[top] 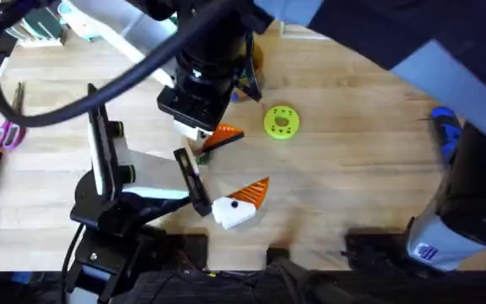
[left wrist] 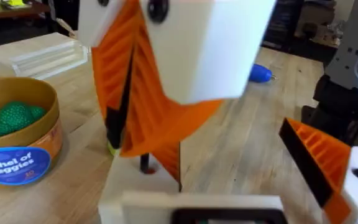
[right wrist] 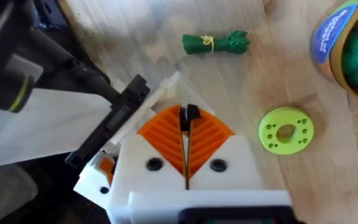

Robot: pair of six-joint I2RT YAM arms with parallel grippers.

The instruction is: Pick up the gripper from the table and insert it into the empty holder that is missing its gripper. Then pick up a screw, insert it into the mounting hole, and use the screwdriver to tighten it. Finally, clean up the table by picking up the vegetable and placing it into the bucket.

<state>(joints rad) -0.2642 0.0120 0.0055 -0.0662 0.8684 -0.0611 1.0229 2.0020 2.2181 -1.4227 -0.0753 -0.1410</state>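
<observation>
My right gripper (top: pixel 218 137) reaches across the middle and hangs over the left gripper (top: pixel 239 203). Its orange pads are shut on a small black screw (right wrist: pixel 191 114). The screw tip hovers just above the white holder (left wrist: pixel 135 186) on one side of the left gripper (left wrist: pixel 235 186), which stands open; its other finger (left wrist: pixel 319 158) bears an orange pointed tip. I can tell the orange gripper piece from the right gripper's pads at the holder. The dark green vegetable (right wrist: pixel 216 42) lies on the table (top: pixel 353 186). The tan bucket (left wrist: pixel 17 137) holds green toys. The blue screwdriver (left wrist: pixel 260 73) lies farther off.
A lime-green round disc (top: pixel 281 121) with holes lies between the grippers and the bucket (right wrist: pixel 353 50). Pink-handled scissors (top: pixel 7 133) and a black device sit at the left table edge. A clear box (left wrist: pixel 42 53) stands behind the bucket.
</observation>
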